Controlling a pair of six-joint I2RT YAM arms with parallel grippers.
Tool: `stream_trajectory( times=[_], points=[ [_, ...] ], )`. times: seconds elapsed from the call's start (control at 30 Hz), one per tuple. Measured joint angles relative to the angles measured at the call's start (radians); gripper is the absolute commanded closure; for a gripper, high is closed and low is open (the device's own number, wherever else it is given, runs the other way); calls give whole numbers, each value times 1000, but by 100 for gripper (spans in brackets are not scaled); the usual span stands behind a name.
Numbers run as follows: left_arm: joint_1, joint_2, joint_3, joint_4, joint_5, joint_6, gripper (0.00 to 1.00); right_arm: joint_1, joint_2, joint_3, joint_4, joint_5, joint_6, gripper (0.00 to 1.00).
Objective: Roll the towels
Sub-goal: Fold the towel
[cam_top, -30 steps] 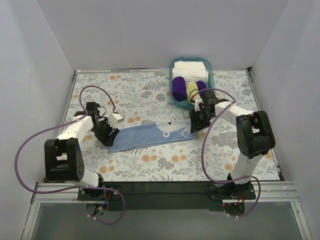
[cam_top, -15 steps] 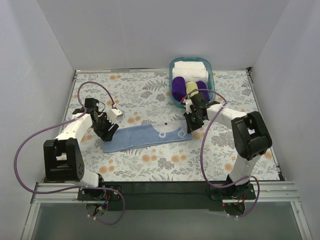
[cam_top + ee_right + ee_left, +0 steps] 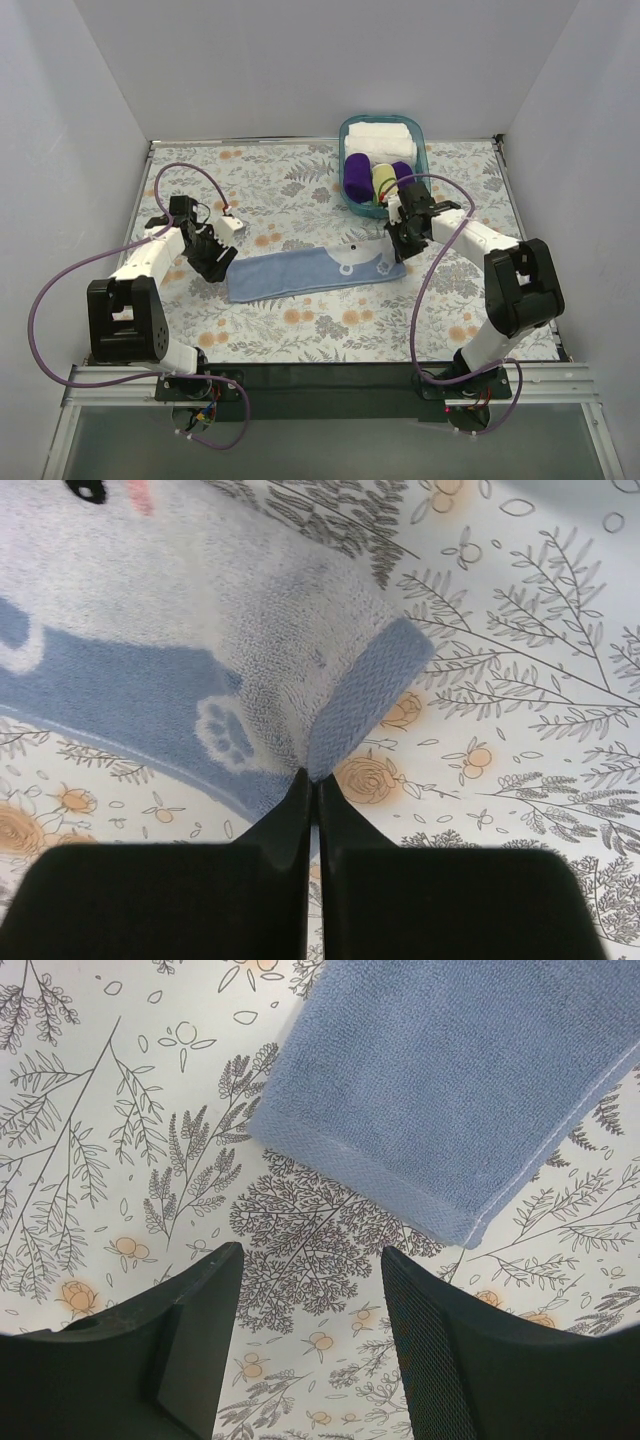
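Floral-printed surface (image 3: 300, 335) spreads under both arms. The blue towel (image 3: 300, 272) lies flat on it as a long strip stretched between the two end effectors. The right wrist view shows that this towel (image 3: 150, 630) carries a white figure with a small paw print near its right end.

Beyond the right end effector, on its far side, sits a teal basket (image 3: 425, 152). It holds white folded towels (image 3: 380, 133) at the back and two purple rolls (image 3: 356, 172). Between the rolls is the yellow-green towel (image 3: 383, 183), rolled up; its marks are too small to make out from above.

The left end effector (image 3: 212, 258) hangs low just off the blue towel's left short end, apart from the cloth. Its wrist view shows the left end effector (image 3: 310, 1255) spread wide, with only bare printed surface between the fingers. The blue towel (image 3: 470, 1080) shows its hemmed corner just ahead of the fingertips and to their right.

The right end effector (image 3: 401, 243) is at the towel's right end. In its wrist view the right end effector (image 3: 312, 780) has its fingers pressed together with no gap. The cloth's hemmed corner is drawn up into a peak right at their tips. They seem to pinch the hem, though the black fingers hide the contact itself.
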Motion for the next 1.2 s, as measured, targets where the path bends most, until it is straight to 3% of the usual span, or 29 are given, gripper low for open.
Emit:
stream_trajectory(
  times=[0.4, 0.63, 0.83, 1.2],
  points=[
    [0, 11, 24, 10, 5, -10, 46, 145, 34, 126, -59, -122, 13, 99],
    [1, 11, 24, 10, 5, -18, 46, 244, 157, 223, -66, -183, 37, 99],
    [2, 9, 13, 3, 5, -21, 46, 256, 251, 299, -66, -211, 62, 99],
    [3, 9, 3, -6, 5, -21, 46, 278, 272, 333, -66, -238, 77, 99]
  ],
)
